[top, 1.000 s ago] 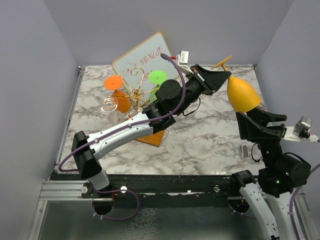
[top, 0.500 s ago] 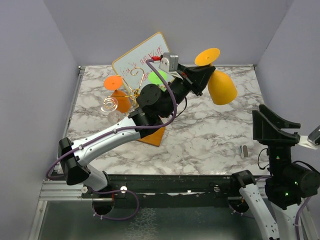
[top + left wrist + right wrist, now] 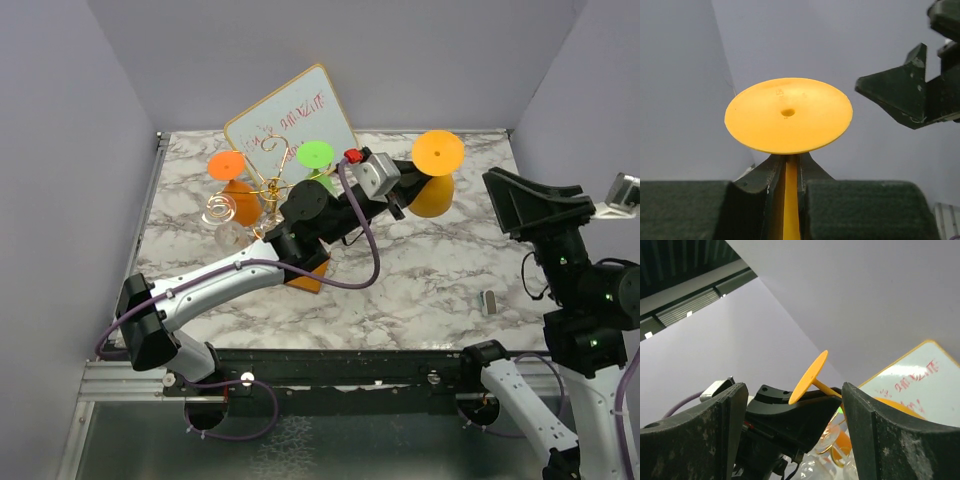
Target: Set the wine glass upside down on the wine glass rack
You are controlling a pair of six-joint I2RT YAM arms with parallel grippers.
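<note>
Top external: left gripper pinches the upturned wine glass by its stem; right gripper, 3 o'clock, gapes empty. Rack, 9 o'clock, holds glasses.

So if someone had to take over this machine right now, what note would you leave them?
Left gripper: shut on the stem of the yellow wine glass, held in the air to the right of the rack, foot up and bowl down.
Right gripper: open, empty, raised at the right.
Done: glass is picked up and upside down.
Left: carry it to the rack, hang it on a wire arm, let go.
</note>
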